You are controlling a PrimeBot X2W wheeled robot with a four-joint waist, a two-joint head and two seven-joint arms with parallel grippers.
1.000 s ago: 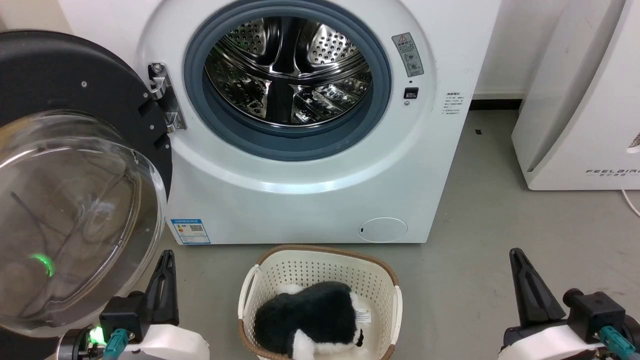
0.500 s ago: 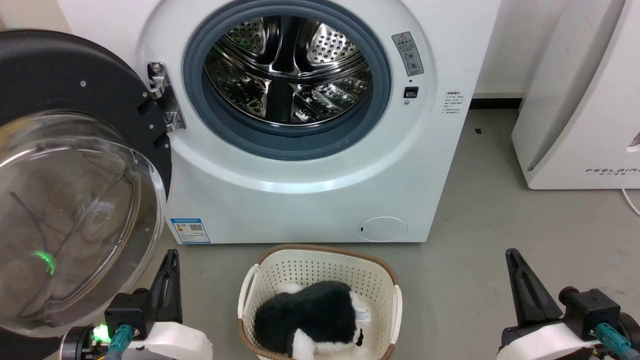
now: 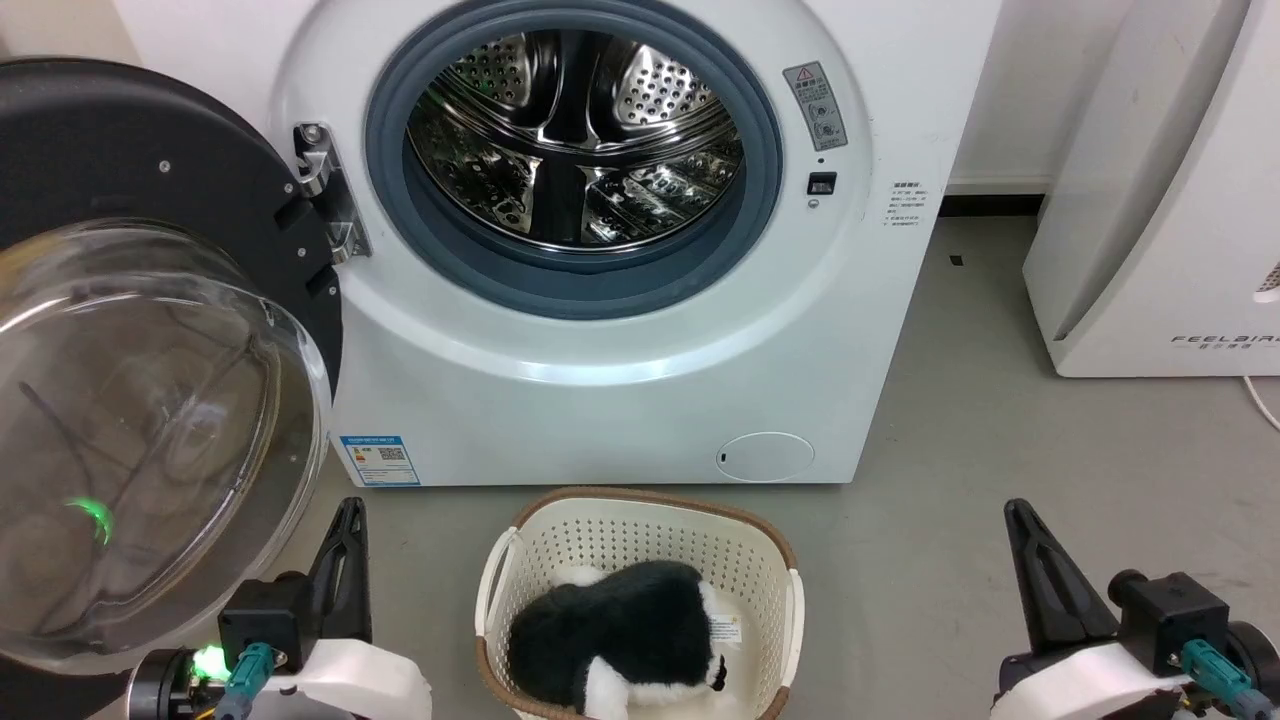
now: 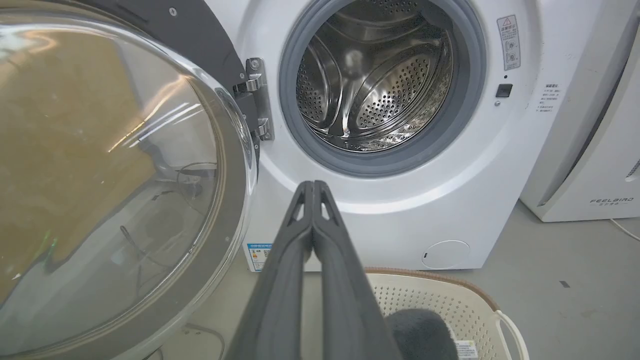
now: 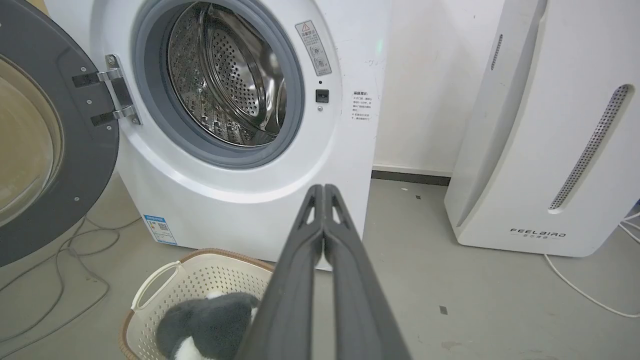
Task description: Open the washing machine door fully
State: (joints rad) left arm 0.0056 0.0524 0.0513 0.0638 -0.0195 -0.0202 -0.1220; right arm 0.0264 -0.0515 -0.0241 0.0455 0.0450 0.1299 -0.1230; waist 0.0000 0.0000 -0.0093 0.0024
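The washing machine (image 3: 600, 400) stands straight ahead, its steel drum (image 3: 575, 140) exposed inside the blue-grey gasket. The washing machine door (image 3: 150, 420) is swung wide to the left on its metal hinge (image 3: 330, 200), its clear glass bowl bulging toward me and its dark grey inner face (image 5: 95, 165) showing. My left gripper (image 3: 350, 510) sits low beside the door's lower right rim, apart from it, fingers (image 4: 313, 186) pressed together and holding nothing. My right gripper (image 3: 1015, 512) hangs at the lower right over bare floor, its fingertips (image 5: 323, 189) also shut on nothing.
A white basket (image 3: 640, 520) with a brown rim holds a black-and-white plush toy (image 3: 620, 630) on the floor before the machine. A white appliance with grey lettering (image 3: 1160, 200) stands at the right. Cables (image 5: 60, 270) lie under the door. Grey floor lies between machine and appliance.
The left gripper has edged slightly right in the head view. The door has not moved.
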